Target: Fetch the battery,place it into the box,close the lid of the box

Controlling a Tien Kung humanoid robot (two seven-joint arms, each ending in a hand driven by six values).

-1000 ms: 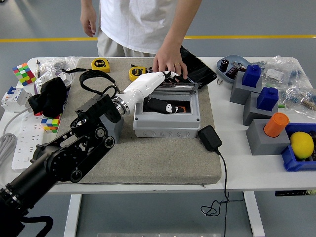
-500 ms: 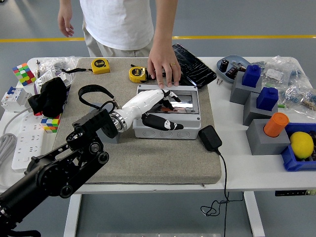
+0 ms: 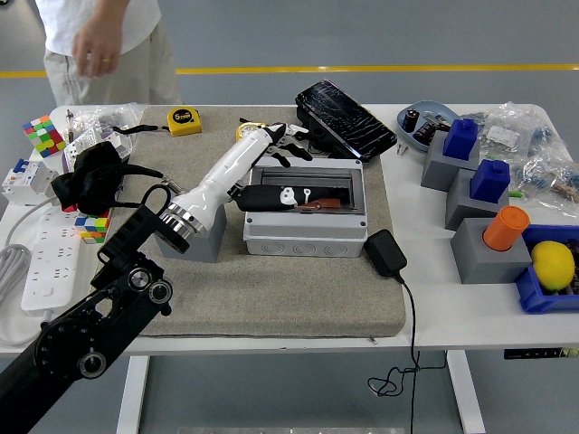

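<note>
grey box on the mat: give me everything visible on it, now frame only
The grey box is a rectangular enclosure that looks like moulded plastic, with round knockout marks along its front wall. It sits flat on the grey mat, slightly right of centre. Its top shows a dark window or opening with black, white and orange shapes in it; whether the lid is fully shut is unclear. The left hand hovers at its far-left corner, fingers spread. A black adapter lies beside its front-right corner.

Black jointed left arm (image 3: 99, 316) with round bolted pivots, silver wrist ring, glossy white hand (image 3: 262, 149) tipped with black fingers (image 3: 294, 149). Beyond it, white shirt (image 3: 86, 18), beige trousers (image 3: 109, 77).
</note>
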